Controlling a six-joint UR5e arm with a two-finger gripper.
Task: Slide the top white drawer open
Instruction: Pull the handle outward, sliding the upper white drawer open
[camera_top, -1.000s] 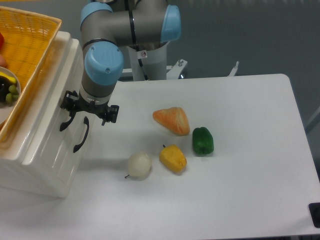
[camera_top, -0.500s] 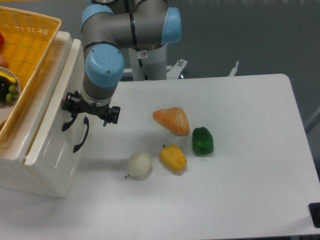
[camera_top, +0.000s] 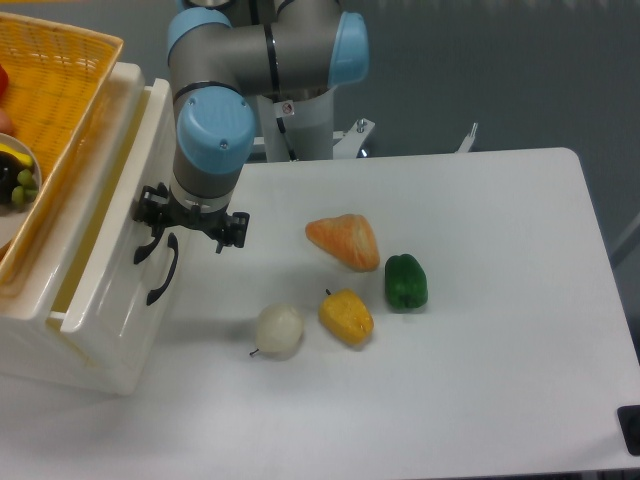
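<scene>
White table (camera_top: 480, 400) seen from a fixed overhead-angled camera. Nearest on it: a pale round onion-like vegetable (camera_top: 278, 331), with a yellow pepper (camera_top: 346, 316) just beside it on its right. A little farther back, a green pepper (camera_top: 405, 282) and an orange-pink wedge-shaped item (camera_top: 344, 241), near each other but apart.

At the left edge stands the cream-white cabinet (camera_top: 95, 350). The top white drawer (camera_top: 110, 250) stands partly pulled out from the cabinet body; a gap shows along its top left edge, with yellowish interior visible inside. Lower drawer handle (camera_top: 163, 270), curved and black, sits on the front face below.

The gripper (camera_top: 165, 232) is at the top drawer's front, right at the spot of its upper black handle (camera_top: 148, 248). Fingers are open at that handle; the grip is not clamped.

Arm: grey links with blue joint caps (camera_top: 214, 125), reaching down from the back of the table.

On top of the cabinet, a yellow wicker basket (camera_top: 55, 90), with a plate (camera_top: 15, 210) of dark and green items at the far left edge.
</scene>
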